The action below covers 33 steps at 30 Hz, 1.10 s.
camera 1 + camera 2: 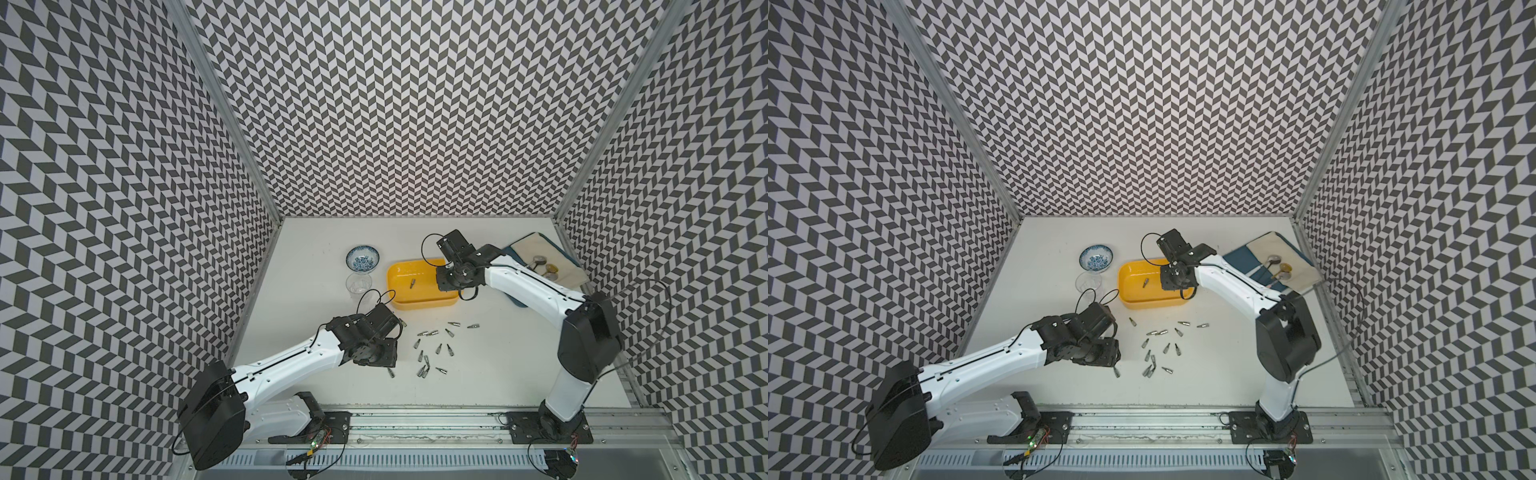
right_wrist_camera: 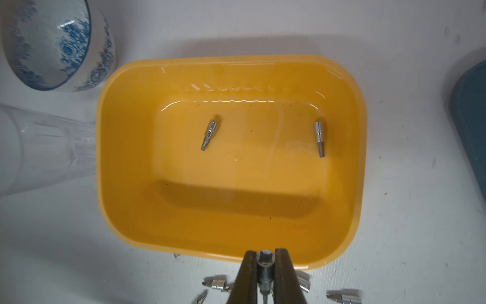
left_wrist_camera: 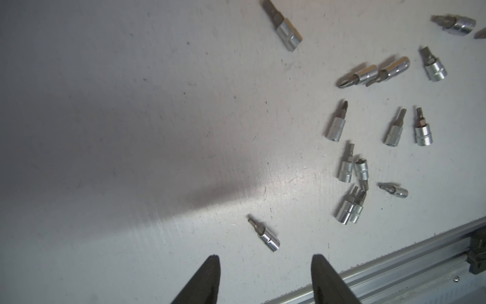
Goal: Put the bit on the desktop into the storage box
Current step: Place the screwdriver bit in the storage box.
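R gripper (image 2: 266, 256) is pinching the held bit (image 2: 265, 273) end-on, pads pressed on its chrome collar w/ the socket end facing the wrist cam. It sits at the near rim of the storage box (image 2: 123, 158), and in both top views it hangs over the box end nearer the blue tray (image 2: 470, 126). Two bits (image 2: 210, 134) already lie flat on the box floor, well apart. L gripper (image 3: 266, 259) is spread & empty, low over the tabletop (image 3: 131, 131), w/ the lone bit (image 3: 264, 235) just ahead of its tips. The loose bits (image 3: 336, 123) lie scattered farther off, several touching in pairs. Handling, my read: these are small solid steel pieces, so stiff, not fragile, light enough for any grip but dense enough to bounce on hard plastic. Chrome looks slick & the collar is round, so a bit prob rolls or squirts out if nipped off-centre. Best hold is across the fat collar, jaws square to the long axis, not on the thin tapered tip. Take singles first, since touching ones may come up as two. Release low inside the box.
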{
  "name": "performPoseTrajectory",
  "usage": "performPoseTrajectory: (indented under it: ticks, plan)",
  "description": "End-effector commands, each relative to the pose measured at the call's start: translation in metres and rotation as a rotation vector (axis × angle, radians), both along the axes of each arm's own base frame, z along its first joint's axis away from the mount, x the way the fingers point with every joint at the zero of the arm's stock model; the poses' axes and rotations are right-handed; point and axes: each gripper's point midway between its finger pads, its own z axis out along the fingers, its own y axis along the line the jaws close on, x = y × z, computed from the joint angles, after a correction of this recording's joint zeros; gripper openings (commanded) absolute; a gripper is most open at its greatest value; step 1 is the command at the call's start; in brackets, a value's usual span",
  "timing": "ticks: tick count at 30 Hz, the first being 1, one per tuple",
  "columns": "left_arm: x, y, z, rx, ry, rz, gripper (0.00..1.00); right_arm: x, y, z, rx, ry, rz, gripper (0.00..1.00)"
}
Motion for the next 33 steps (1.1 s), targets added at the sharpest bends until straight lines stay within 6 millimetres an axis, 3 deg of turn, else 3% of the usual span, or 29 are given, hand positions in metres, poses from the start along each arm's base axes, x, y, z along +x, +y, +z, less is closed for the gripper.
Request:
performPoseTrajectory:
  ticks: [1,6,15,25,33]
  plan:
    - [0.002,-0.005,0.003,-0.041,-0.017,0.021,0.59,0.023,0.005,0.003,-0.043,-0.054,0.023,0.00]
    - [0.002,-0.005,0.003,-0.038,-0.018,0.029,0.60,0.045,0.011,-0.024,-0.075,-0.023,0.042,0.00]
    - [0.000,-0.005,-0.008,-0.010,0.000,0.029,0.60,0.069,0.004,-0.060,-0.116,0.016,0.041,0.00]
    - [-0.004,-0.004,-0.020,0.017,0.023,0.029,0.61,0.074,0.001,-0.097,-0.150,0.065,0.051,0.00]
    - [-0.005,-0.008,-0.027,0.038,0.037,0.017,0.61,0.072,-0.002,-0.109,-0.171,0.083,0.061,0.00]
